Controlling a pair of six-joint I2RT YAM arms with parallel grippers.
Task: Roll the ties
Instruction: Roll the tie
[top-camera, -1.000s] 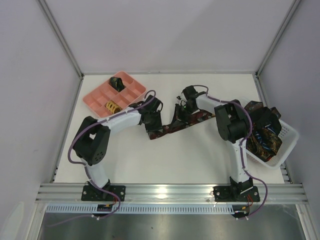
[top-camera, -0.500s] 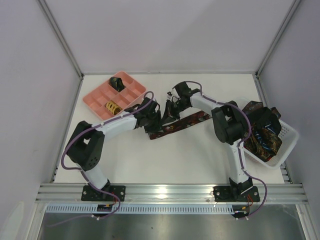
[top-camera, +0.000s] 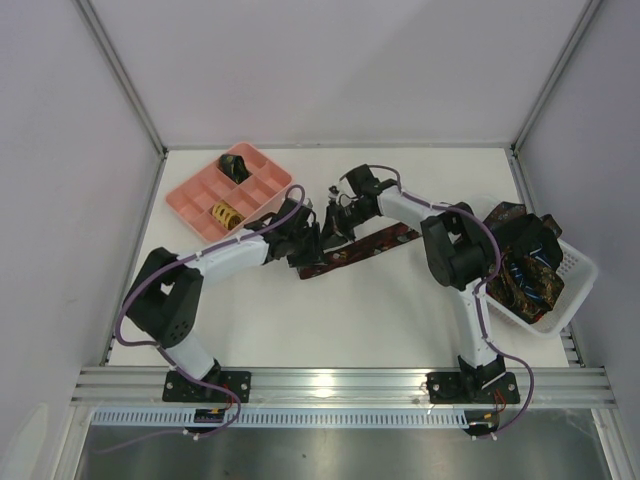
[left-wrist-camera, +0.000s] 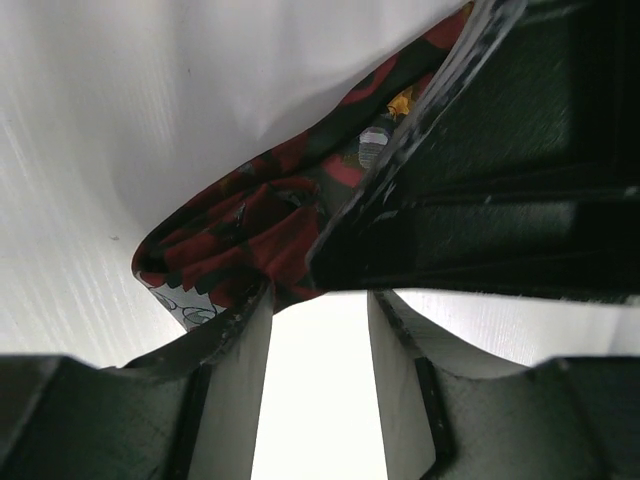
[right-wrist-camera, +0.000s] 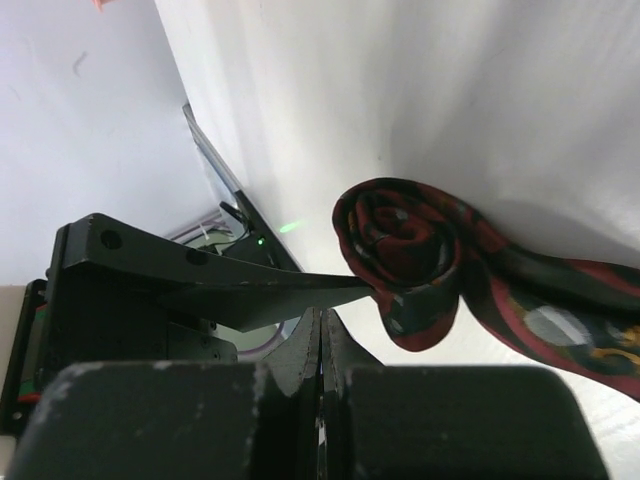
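Red-patterned tie (top-camera: 355, 252), one on the table (top-camera: 400, 320); left pincer (left-wrist-camera: 318, 310) half-open, empty; right pincer (right-wrist-camera: 322, 320) closed tight

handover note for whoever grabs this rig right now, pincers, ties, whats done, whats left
left pincer: open, nothing between its fingers, tips beside the coil.
right pincer: shut, tips at the coil; cannot tell whether it pinches fabric.
red-patterned tie: mid table, one end coiled, the rest lying flat.
done: a dark rolled tie and a yellow rolled tie sit in separate compartments of the pink compartment tray.
left: finish this roll, then roll the unrolled ties heaped in the white mesh basket.
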